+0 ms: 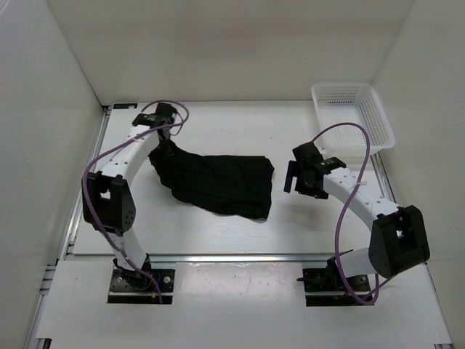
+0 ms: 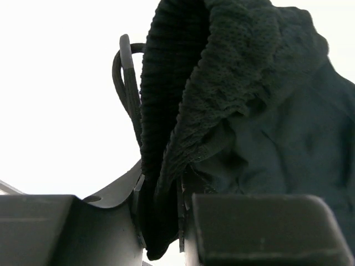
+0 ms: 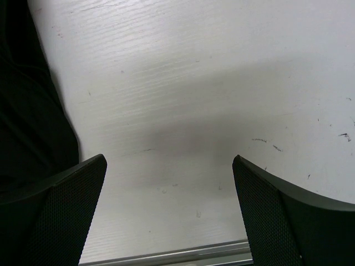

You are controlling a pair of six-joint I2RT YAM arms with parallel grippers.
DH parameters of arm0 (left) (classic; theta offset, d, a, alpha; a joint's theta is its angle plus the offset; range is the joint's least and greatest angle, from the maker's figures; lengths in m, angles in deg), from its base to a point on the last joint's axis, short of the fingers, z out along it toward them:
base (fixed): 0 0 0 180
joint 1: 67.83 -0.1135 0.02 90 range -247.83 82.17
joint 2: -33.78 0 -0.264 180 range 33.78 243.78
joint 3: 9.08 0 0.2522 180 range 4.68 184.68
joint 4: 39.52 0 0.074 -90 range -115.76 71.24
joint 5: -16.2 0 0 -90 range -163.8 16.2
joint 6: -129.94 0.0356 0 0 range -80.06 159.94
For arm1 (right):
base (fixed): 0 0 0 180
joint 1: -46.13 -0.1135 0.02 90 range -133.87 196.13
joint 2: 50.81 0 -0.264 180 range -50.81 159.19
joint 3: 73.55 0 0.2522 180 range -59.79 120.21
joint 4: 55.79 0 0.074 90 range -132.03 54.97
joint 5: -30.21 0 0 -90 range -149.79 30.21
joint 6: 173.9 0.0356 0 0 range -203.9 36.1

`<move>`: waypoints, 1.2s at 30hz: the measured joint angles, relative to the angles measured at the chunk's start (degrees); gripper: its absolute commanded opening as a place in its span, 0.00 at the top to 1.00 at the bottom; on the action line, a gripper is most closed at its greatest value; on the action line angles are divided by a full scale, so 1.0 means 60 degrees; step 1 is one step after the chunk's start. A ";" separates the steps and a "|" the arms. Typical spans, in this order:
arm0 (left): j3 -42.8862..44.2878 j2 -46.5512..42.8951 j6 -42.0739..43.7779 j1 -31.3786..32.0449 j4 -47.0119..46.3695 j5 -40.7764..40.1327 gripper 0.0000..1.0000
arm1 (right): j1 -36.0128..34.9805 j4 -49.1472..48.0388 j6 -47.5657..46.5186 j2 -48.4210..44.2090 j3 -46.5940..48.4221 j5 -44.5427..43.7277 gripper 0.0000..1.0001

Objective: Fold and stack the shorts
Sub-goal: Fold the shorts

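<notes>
Table [image 1: 218, 236], shorts [image 1: 218, 182] in left end effector [image 2: 162, 216] (right end effector [image 3: 169, 160] beside)

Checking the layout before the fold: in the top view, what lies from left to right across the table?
left gripper → shorts → right gripper → white basket

White table [image 1: 240, 127], black shorts [image 1: 221, 183], mesh basket [image 1: 383, 125]

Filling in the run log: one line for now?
left gripper: shut on shorts | right gripper: open, empty | shorts: mostly on table
</notes>
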 measured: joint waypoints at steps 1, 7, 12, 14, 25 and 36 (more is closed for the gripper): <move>0.0331 0.0025 0.0040 0.0397 0.0266 -0.0321 0.90 | 0.0000 0.0007 0.0000 0.0000 0.0000 0.0000 0.01; 0.2157 0.0823 -0.0007 0.2932 0.1588 -0.1701 0.90 | 0.0000 0.0124 0.0000 -0.0007 0.0000 -0.0062 0.01; 0.3504 0.1752 -0.0299 0.4940 0.2226 -0.2007 0.90 | 0.0004 0.0171 -0.0004 -0.0157 0.0000 -0.0280 0.01; 0.3989 0.2036 -0.0397 0.5632 0.2291 -0.1996 0.90 | 0.0025 0.0171 -0.0004 -0.0222 0.0000 -0.0339 0.01; 0.6375 0.3388 -0.0645 0.7661 0.2495 -0.1406 0.90 | 0.0346 0.0506 0.0120 -0.2091 -0.0882 -0.0539 0.01; 0.6696 0.3705 -0.0433 0.7522 0.2590 -0.1362 0.90 | 0.0455 0.0583 0.0477 -0.2313 -0.1300 0.0200 0.02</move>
